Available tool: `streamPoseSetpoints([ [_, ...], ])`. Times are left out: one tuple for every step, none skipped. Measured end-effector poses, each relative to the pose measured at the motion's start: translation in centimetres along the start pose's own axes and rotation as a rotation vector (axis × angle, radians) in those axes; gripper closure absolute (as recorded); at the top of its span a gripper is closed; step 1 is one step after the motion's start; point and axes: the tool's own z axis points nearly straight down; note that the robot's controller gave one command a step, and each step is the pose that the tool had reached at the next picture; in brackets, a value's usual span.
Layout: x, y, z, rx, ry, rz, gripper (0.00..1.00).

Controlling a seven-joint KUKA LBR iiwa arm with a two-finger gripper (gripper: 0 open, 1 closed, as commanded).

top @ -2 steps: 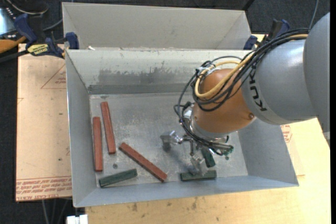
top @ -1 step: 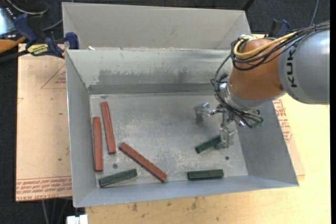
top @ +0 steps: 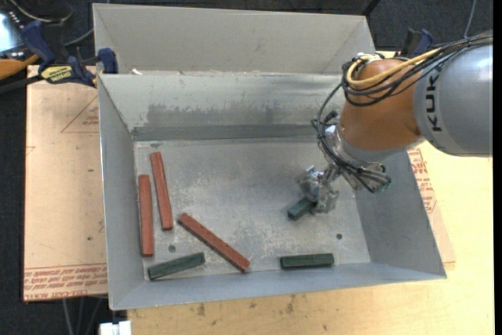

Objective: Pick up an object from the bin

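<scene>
bin [top: 235, 102]: 3 red sticks [top: 163, 190], 2 green blocks [top: 307, 261] | jaws at small green piece [top: 298, 209]

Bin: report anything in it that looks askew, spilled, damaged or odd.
Nothing spilled or damaged. The red-brown bars and two dark green bars lie loose at mixed angles on the bin floor. Only the third dark green bar stands out: it juts askew from under the end effector, apart from the rest.
</scene>
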Motion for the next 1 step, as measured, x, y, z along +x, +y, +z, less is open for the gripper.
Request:
streamPoseSetpoints([
  [-0.48,1.51,-12.68,0.005,-0.007,-0.023,1.00],
])
